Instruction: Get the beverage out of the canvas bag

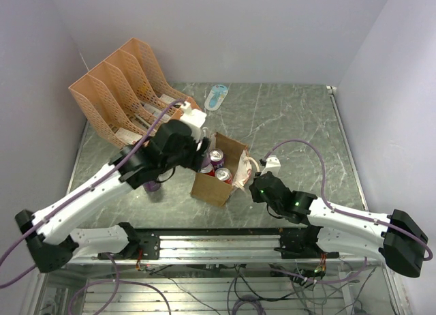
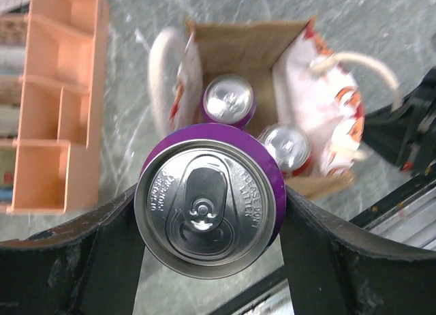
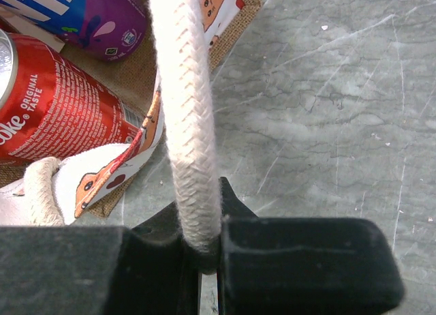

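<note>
A purple can stands upright, its silver lid facing up, clamped between the two dark fingers of the left gripper, which press on it from 9 and 3 o'clock. In the left wrist view it sits nearer the camera than the canvas bag and covers part of the bag's rim at 6 o'clock.

The bag stands open near the middle of the table. Inside are a second purple can and two red cans, all upright and close together.

At 3 o'clock from the bag the right gripper is pinched tight on a cream rope handle, which runs straight up from its jaws past the bag's printed side.

An orange file rack stands at 10 o'clock from the bag, against the back left corner. A small blue-and-white packet lies at 12 o'clock near the back wall; what it is I cannot tell.
</note>
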{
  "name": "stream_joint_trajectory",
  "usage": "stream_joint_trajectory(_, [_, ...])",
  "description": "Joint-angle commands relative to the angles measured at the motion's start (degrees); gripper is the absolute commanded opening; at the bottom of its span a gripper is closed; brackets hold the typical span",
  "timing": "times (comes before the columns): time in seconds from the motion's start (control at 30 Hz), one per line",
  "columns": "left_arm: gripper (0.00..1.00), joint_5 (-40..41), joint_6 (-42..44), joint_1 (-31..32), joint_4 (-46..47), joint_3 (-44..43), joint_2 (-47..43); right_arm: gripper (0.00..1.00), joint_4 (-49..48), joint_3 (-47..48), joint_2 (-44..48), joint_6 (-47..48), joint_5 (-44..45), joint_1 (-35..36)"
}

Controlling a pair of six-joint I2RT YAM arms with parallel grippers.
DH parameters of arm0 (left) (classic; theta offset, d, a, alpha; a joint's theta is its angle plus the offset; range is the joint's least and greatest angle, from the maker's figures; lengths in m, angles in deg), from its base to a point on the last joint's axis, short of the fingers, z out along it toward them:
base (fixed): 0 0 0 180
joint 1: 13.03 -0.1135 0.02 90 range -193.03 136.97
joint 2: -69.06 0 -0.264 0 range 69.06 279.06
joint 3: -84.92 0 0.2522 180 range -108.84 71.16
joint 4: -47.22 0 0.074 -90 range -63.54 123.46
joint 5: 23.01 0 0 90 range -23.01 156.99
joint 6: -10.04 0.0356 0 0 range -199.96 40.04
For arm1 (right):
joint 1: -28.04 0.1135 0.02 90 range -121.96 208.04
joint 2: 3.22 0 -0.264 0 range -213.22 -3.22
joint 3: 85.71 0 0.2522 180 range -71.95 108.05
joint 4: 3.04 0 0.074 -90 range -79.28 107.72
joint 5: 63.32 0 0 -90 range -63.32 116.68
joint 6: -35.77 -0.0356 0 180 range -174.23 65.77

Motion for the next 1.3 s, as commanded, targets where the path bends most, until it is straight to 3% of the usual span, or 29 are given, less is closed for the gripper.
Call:
stream_joint_trajectory(0.0, [0.07, 6.67, -4.60, -0.25, -2.07, 4.54, -8.01, 0.04, 2.50, 0.64, -0.48, 1.05, 1.49, 0.07])
stream_joint_trajectory(0.27, [0.07, 23.46, -16.21, -0.21, -3.61, 16.09, -19.76, 0.04, 2.52, 0.82, -0.79, 1.09, 1.47, 0.07])
stream_joint_trajectory(0.4, [0.07, 24.66, -17.44, -0.24, 3.01, 23.06, -21.89, 0.04, 2.55, 0.82, -0.81, 1.09, 1.56, 0.15])
stream_joint_trajectory(0.8, [0.07, 34.52, -27.72, -0.20, 9.01, 26.91, -6.57, 0.04, 2.56, 0.76, -0.70, 0.97, 1.65, 0.15])
stream_joint_trajectory(0.97, [0.07, 35.48, -26.31, -0.26, 18.28, 30.84, -4.53, 0.04, 2.55, 0.64, -0.45, 1.02, 1.65, 0.24])
stream_joint_trajectory(1.27, [0.07, 37.81, -25.30, -2.21, 22.74, 29.42, 3.92, 0.04, 2.54, 0.82, -0.89, 1.02, 1.65, 0.24])
